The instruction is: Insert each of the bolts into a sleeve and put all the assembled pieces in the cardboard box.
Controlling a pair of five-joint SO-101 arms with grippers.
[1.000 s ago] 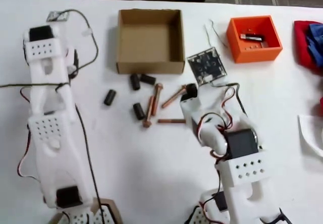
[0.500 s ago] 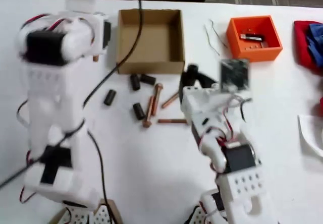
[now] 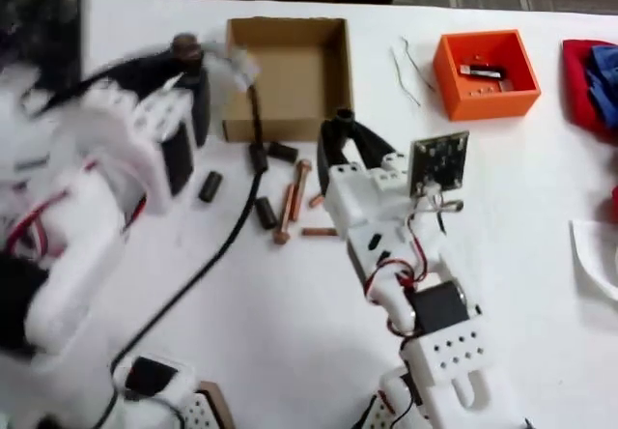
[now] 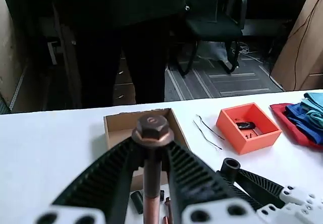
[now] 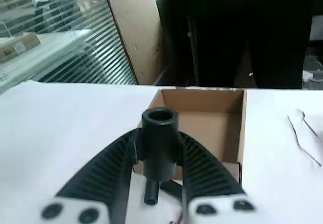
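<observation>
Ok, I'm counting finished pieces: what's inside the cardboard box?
In the high view the cardboard box floor is bare, nothing in it. To its left is the left gripper, shut on a bolt.

High view: fixed above, looking down over the whole tabletop (image 3: 290, 332). Left wrist view: close behind its fingers (image 4: 108, 176), facing nearly level across the tabletop. Right wrist view: likewise, behind its fingers (image 5: 103, 171). All three views share the cardboard box (image 3: 287, 71)

Office-like workroom: swivel chair (image 4: 214, 24), window blinds (image 5: 60, 47), carpeted floor (image 4: 227, 80) beyond white table (image 3: 290, 332).
</observation>
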